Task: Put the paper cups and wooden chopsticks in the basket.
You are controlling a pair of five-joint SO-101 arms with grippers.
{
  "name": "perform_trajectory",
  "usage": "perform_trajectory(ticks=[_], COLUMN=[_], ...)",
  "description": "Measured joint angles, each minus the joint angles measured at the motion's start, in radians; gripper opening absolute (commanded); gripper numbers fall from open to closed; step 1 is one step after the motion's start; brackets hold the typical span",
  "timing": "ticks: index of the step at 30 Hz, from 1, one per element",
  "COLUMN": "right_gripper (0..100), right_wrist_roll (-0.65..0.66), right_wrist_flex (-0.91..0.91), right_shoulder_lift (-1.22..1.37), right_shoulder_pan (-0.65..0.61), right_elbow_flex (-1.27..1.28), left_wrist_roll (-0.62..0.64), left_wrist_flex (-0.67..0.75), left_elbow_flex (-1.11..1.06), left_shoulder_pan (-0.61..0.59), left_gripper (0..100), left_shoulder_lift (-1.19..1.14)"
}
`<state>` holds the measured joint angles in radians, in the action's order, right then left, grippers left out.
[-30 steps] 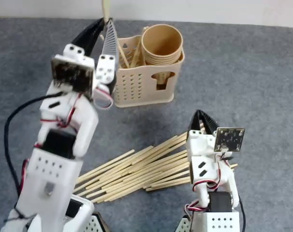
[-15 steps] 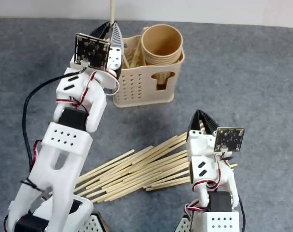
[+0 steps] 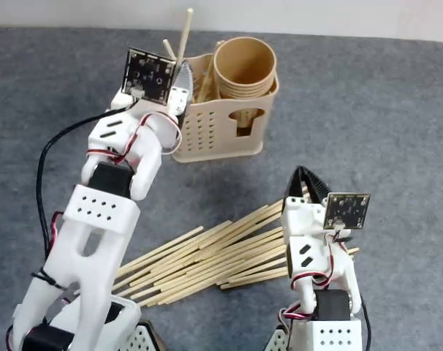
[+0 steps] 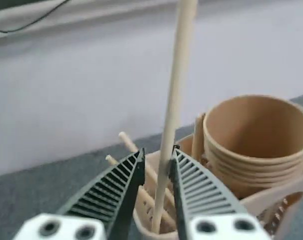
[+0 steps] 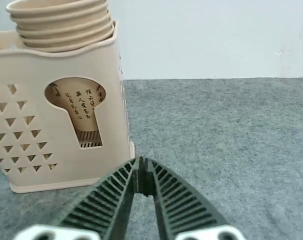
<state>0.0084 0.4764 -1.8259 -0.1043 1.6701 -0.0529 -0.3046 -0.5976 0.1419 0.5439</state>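
A beige slotted basket [image 3: 214, 139] stands at the back with a stack of paper cups [image 3: 245, 66] in its right compartment. My left gripper [image 3: 179, 77] hovers over the basket's left compartment, where several chopsticks stand. One wooden chopstick [image 4: 176, 90] stands between its jaws, lower end down in the basket [image 4: 271, 197]; it touches one jaw and a gap shows at the other, so the left gripper [image 4: 158, 155] is open. A pile of chopsticks [image 3: 214, 256] lies on the mat in front. My right gripper [image 3: 303, 179] rests shut and empty over the pile's right end, pointing at the basket [image 5: 66, 115].
Grey mat [image 3: 397, 110] covers the table, with free room right of the basket and at the far left. A pale wall runs behind the basket. The cups [image 5: 61, 22] rise above the basket rim.
The left arm moved down over the basket's left compartment. The chopstick went from upright to leaning right with its end in the basket, and the jaws loosened. The right arm kept still.
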Motion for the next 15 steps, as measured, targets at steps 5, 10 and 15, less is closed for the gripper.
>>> perform_trajectory(ticks=[5,10,15], right_gripper=[2.8,2.8,2.8], right_wrist_roll=[0.0,0.0,0.0], right_wrist_flex=[0.0,0.0,0.0], right_shoulder_lift=[0.0,0.0,0.0], right_shoulder_pan=[0.0,0.0,0.0], right_elbow_flex=[0.0,0.0,0.0], left_wrist_roll=[0.0,0.003,0.075], left_wrist_flex=[-0.129,-0.221,-0.229], left_elbow_flex=[0.049,0.066,0.066], left_shoulder_pan=[-0.049,-0.049,-0.051], left_gripper=[10,10,10], left_shoulder_lift=[0.038,0.161,0.252])
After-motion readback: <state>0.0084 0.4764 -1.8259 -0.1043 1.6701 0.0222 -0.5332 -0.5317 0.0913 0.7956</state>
